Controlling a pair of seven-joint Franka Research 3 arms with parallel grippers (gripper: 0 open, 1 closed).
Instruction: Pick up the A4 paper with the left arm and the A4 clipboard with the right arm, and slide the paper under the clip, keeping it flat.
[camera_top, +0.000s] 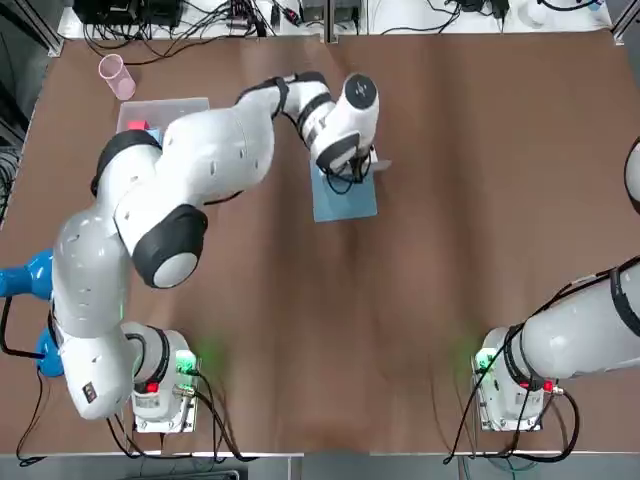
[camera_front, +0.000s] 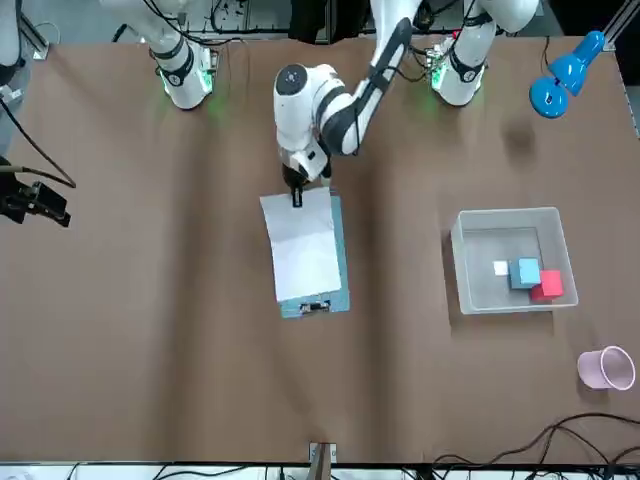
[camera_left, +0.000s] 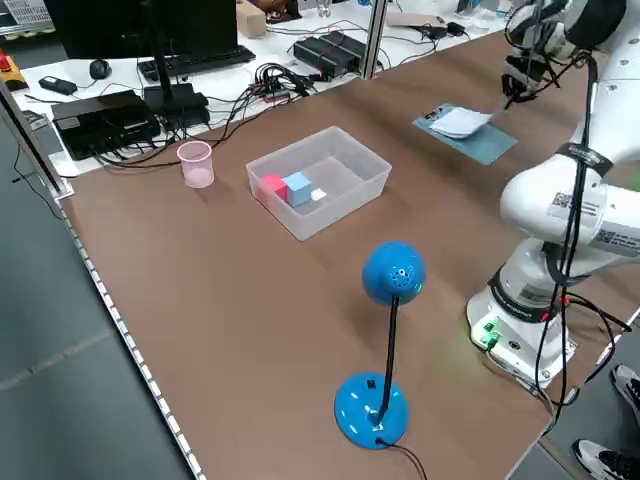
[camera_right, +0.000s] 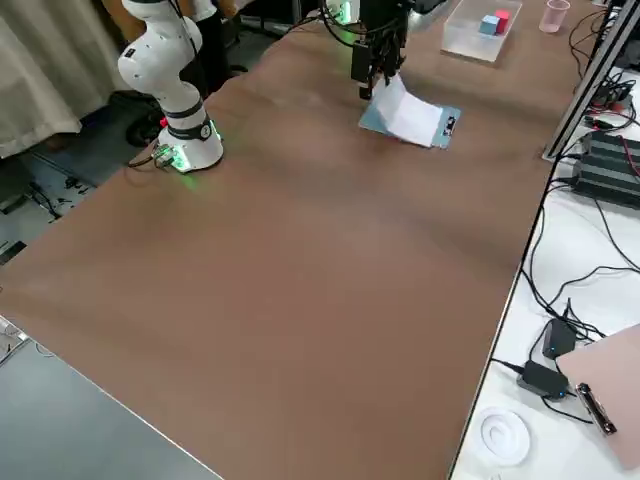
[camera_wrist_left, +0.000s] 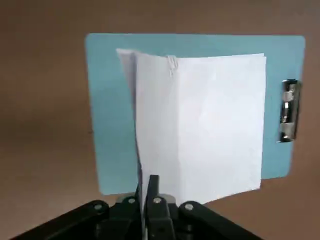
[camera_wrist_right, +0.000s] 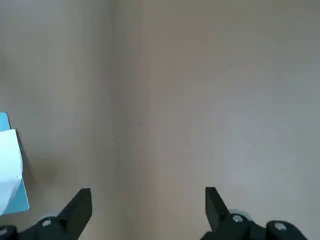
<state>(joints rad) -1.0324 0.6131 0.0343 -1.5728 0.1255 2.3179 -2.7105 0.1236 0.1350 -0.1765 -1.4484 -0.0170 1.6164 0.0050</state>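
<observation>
Left hand (camera_wrist_left: 149, 192) pinches paper (camera_wrist_left: 200, 125) (over clipboard (camera_wrist_left: 107, 110)) — lifted.

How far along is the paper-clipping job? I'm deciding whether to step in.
Partly done. The left gripper is shut on the A4 paper, holding it over the A4 clipboard, which lies on the table. The paper's edge is not under the clip yet. The right gripper is open over bare table, and the clipboard has not been picked up.
</observation>
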